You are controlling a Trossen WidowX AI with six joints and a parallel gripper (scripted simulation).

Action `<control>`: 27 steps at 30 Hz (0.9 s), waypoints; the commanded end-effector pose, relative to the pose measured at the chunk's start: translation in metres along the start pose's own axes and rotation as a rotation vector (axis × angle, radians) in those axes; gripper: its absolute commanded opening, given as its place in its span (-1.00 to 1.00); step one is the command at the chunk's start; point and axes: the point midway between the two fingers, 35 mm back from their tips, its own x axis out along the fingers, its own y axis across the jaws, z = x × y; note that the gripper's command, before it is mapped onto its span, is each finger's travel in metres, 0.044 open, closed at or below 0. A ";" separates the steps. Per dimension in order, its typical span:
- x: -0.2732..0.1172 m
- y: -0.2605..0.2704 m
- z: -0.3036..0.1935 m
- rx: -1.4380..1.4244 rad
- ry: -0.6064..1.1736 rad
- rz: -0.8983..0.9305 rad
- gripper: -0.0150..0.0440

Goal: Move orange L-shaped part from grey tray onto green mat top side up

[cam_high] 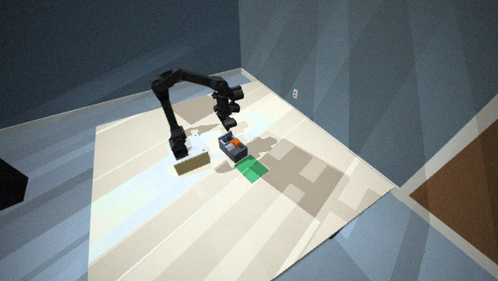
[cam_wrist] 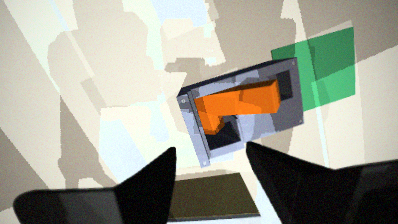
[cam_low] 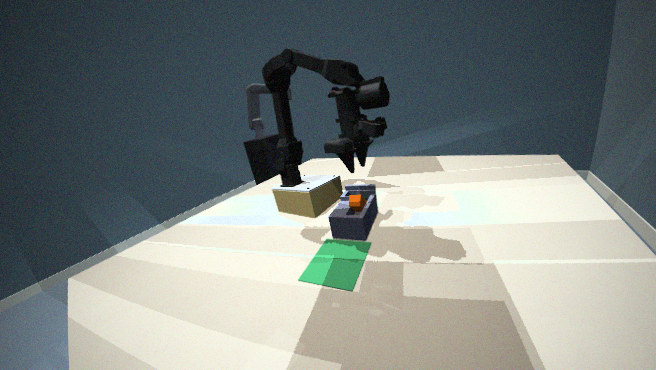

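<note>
Blue-grey walls (cam_high: 341, 57) are meeting in a corner behind the pale platform (cam_high: 190, 228); a white socket (cam_high: 294, 93) is sitting on the wall near that corner, and patchy shadows are falling across the platform.
</note>
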 end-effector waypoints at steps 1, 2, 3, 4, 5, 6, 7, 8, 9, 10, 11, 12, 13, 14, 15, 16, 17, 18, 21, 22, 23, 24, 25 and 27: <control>-0.002 -0.016 0.009 0.340 -0.003 -0.001 0.46; -0.003 -0.021 0.012 0.455 -0.003 -0.001 0.46; -0.003 -0.026 0.014 0.570 -0.004 -0.002 0.46; -0.003 -0.032 0.016 0.685 -0.004 -0.002 0.46; -0.003 -0.037 0.018 0.800 -0.004 -0.003 0.46; -0.004 -0.043 0.020 0.915 -0.005 -0.003 0.46; -0.004 -0.048 0.022 1.030 -0.005 -0.004 0.46; -0.004 -0.054 0.023 1.145 -0.006 -0.004 0.46; -0.004 -0.059 0.024 1.238 -0.006 -0.004 0.46; -0.005 -0.061 0.025 1.295 -0.006 -0.004 0.46; -0.005 -0.062 0.025 1.313 -0.007 -0.004 0.46; -0.005 -0.062 0.025 1.313 -0.007 -0.004 0.46; -0.005 -0.062 0.025 1.313 -0.007 -0.004 0.46; -0.005 -0.062 0.025 1.313 -0.007 -0.004 0.46; -0.005 -0.062 0.025 1.313 -0.007 -0.004 0.46; -0.005 -0.062 0.025 1.313 -0.007 -0.004 0.46; -0.005 -0.062 0.025 1.313 -0.007 -0.004 0.46; -0.005 -0.062 0.025 1.313 -0.007 -0.004 0.46; -0.001 -0.062 0.026 1.313 -0.007 -0.004 0.46; 0.003 -0.063 0.026 1.313 -0.007 -0.004 0.46; 0.008 -0.063 0.026 1.313 -0.006 -0.004 0.46; 0.014 -0.063 0.026 1.313 -0.006 -0.004 0.46; 0.019 -0.063 0.026 1.313 -0.006 -0.004 0.46; 0.025 -0.063 0.025 1.313 -0.006 -0.004 0.46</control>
